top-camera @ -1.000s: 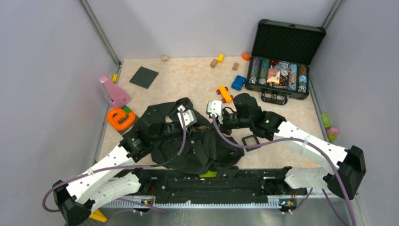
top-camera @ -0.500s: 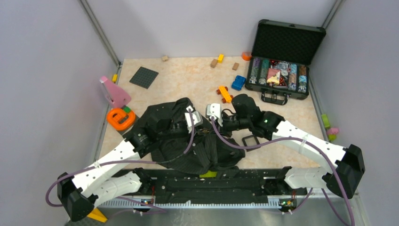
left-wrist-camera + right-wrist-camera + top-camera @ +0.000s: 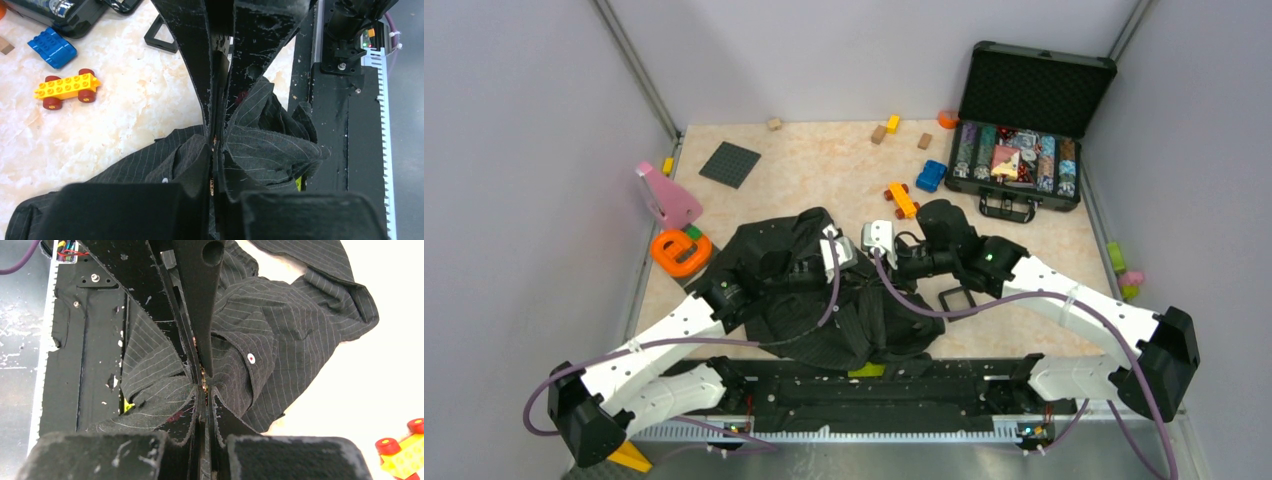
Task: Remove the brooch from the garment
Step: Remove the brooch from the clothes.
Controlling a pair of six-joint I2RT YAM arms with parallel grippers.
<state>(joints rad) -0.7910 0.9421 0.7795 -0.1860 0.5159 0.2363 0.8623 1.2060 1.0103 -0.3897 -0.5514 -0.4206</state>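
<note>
The brooch [image 3: 203, 374] showed only as thin gold glints deep in a bunched fold near the middle of the garment [image 3: 854, 335]. This was a near-black pinstriped shirt heaped on the marble-patterned table [image 3: 824, 160], against its near edge. Beyond the garment's far right corner stood an open black case [image 3: 1036, 90] of poker chips. Both arms reached over the garment and met tip to tip at that fold. The left gripper [image 3: 214, 150] had its jaws narrowed to a slit with the gold glints between them, and the right gripper [image 3: 204, 390], equally narrow, pinched gathered cloth. Left of the garment lay an orange ring toy [image 3: 679, 252]. Beyond the garment were a dark grey baseplate [image 3: 729, 163], a blue brick [image 3: 931, 176] and a yellow toy car [image 3: 66, 89]. A white button [image 3: 251, 358] sat on the garment just beside the fingertips.
</note>
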